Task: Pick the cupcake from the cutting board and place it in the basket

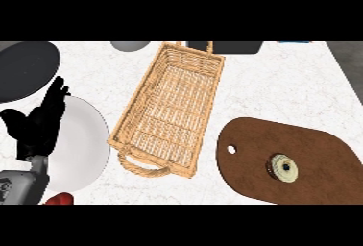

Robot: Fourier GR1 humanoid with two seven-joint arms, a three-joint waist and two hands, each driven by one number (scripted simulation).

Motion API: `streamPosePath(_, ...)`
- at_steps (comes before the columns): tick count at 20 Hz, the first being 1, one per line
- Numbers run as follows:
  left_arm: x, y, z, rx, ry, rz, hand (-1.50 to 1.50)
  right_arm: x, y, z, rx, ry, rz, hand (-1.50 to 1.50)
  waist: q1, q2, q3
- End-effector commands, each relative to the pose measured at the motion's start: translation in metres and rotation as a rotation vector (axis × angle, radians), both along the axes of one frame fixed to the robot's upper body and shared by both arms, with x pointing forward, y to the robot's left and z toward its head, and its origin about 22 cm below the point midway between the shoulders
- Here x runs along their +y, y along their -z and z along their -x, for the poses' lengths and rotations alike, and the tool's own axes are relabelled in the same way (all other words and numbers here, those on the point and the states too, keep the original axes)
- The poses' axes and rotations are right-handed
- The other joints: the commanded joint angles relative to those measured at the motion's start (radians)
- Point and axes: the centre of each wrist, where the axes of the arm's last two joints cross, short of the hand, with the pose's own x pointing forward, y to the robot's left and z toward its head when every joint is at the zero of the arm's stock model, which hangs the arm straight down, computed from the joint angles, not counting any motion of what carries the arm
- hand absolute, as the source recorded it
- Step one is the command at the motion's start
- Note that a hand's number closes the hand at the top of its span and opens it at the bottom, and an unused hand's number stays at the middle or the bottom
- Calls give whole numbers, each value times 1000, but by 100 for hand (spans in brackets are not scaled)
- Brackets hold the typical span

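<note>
Head view had my left hand open at the left edge, fingers up, holding nothing. Cupcake sat on the cutting board lower right, across the basket. My right hand was out of frame.

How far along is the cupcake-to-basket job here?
Done: nothing; the cupcake sits on the cutting board and the wicker basket holds nothing. In hand: nothing; the left hand rests open over the white plate, the right hand is out of view. Left: grasp, carry, place.
</note>
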Motion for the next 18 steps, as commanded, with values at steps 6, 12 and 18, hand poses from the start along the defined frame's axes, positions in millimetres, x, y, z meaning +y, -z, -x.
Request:
streamPosePath(6, -3, 7, -3, -2, 9, 10, 0, 16, 10, -9, 4, 123, -61, -150, 3, 2, 4)
streamPosePath(12, -9, 2, 2, 15, 21, 16, 0, 37, 68, -8, -10, 90, -60, -150, 3, 1, 4)
streamPosePath(18, 12, 5, 13, 0, -4, -3, 0, 48, 94, -7, -51, 121, 2, -150, 4, 0, 4)
